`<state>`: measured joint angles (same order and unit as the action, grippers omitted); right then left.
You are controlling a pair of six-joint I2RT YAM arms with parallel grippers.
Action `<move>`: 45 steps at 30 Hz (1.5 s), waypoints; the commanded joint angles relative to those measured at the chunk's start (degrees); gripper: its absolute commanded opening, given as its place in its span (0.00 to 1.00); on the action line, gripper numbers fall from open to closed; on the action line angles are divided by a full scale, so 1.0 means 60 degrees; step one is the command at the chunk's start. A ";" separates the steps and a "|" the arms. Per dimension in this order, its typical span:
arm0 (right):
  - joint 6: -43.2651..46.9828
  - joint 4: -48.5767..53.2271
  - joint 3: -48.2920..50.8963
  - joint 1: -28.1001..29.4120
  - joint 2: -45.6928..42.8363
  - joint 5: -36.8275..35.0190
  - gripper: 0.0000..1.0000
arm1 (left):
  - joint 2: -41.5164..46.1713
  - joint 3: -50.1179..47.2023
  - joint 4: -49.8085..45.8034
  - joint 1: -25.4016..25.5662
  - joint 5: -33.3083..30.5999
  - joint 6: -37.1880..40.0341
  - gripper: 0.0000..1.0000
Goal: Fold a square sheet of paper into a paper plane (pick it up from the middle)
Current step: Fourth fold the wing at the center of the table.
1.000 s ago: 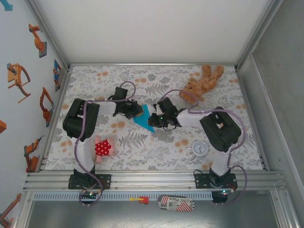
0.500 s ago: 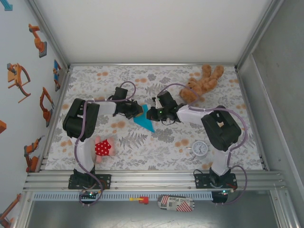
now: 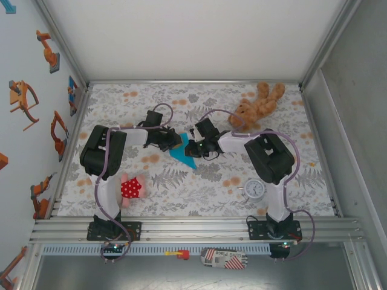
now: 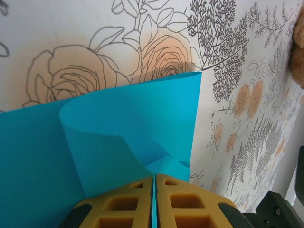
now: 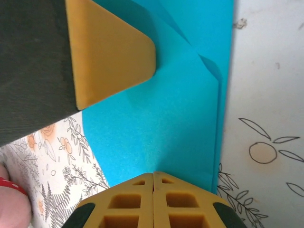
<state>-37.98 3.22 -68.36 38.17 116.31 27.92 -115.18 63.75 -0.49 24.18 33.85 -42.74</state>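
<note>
The sheet of paper (image 3: 183, 154) is found near the middle of the table (image 3: 121, 103), between the two grippers, as a small angular turquoise shape with one point directed toward the near edge. It is no longer a flat square. In the left wrist view several layers are seen, with one flap curled up in a loose roll and a small folded corner beside it. In the right wrist view a diagonal crease and an overlapping layer along one straight edge can be made out.

The left gripper (image 4: 154, 192) is slightly open at the paper, and a thin blue line is seen between its yellow pads. The right gripper (image 5: 153, 190) is closed, with its tips set against the blue surface. Whether paper is caught between them or merely pressed down cannot be told from this angle.

The work is judged to be partly done: first folds have been made, but the narrow dart with a centre crease has not been formed. The curled flap has yet to be flattened and creased, and the wing folds are left.

Further out, a brown teddy bear (image 3: 257, 106) lies toward the far right, a white clock (image 3: 254, 189) near the right arm's base, and a red-spotted soft toy (image 3: 130, 187) by the left arm.
</note>
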 commanded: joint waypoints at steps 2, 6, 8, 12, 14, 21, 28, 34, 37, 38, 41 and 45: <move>0.0235 0.0441 0.0006 0.0054 -0.0018 0.0136 0.06 | -0.0359 0.0019 -0.1079 -0.0032 -0.0678 0.0268 0.11; 0.0382 0.0675 0.0078 0.0054 -0.0091 0.0195 0.06 | -0.0458 0.0109 -0.1306 -0.0047 -0.0878 0.0239 0.11; 0.0390 0.0599 0.0164 0.0054 -0.0269 0.0224 0.06 | -0.0491 0.0128 -0.1339 -0.0047 -0.0869 0.0239 0.11; 0.0338 0.0240 0.0129 0.0068 -0.0577 0.0591 0.06 | -0.0524 0.0130 -0.1307 -0.0050 -0.0851 0.0224 0.11; 0.0403 0.0377 -0.0103 0.0094 -0.0427 0.0649 0.06 | -0.0528 0.0145 -0.1320 -0.0046 -0.0861 0.0210 0.11; 0.0487 0.0803 -0.0151 0.0098 0.0068 0.0383 0.05 | -0.0594 0.0202 -0.1511 -0.0046 -0.0951 0.0158 0.11; 0.0569 0.0883 0.0530 0.0096 -0.0231 0.0308 0.04 | -0.0755 0.0361 -0.1974 -0.0045 -0.1304 0.0209 0.11; 0.0678 0.1037 0.1104 0.0096 -0.0673 0.0331 0.04 | -0.0897 0.0469 -0.2122 -0.0046 -0.1391 0.0151 0.10; 0.0775 0.1211 0.1309 0.0098 -0.0940 0.0355 0.04 | -0.0944 0.0521 -0.2249 -0.0061 -0.1462 0.0151 0.10; 0.0820 0.1264 0.1360 0.0098 -0.1013 0.0337 0.04 | -0.0960 0.0535 -0.2286 -0.0062 -0.1479 0.0151 0.10; 0.0937 0.1455 0.1430 0.0098 -0.1187 0.0354 0.04 | -0.1003 0.0580 -0.2362 -0.0076 -0.1490 0.0137 0.10; 0.0948 0.1411 0.1422 0.0100 -0.1441 0.0419 0.04 | -0.1032 0.0596 -0.2394 -0.0076 -0.1488 0.0121 0.10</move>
<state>-33.50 7.40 -60.77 38.44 109.84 30.41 -116.88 68.64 -8.84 24.27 32.45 -42.74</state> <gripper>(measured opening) 0.050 0.104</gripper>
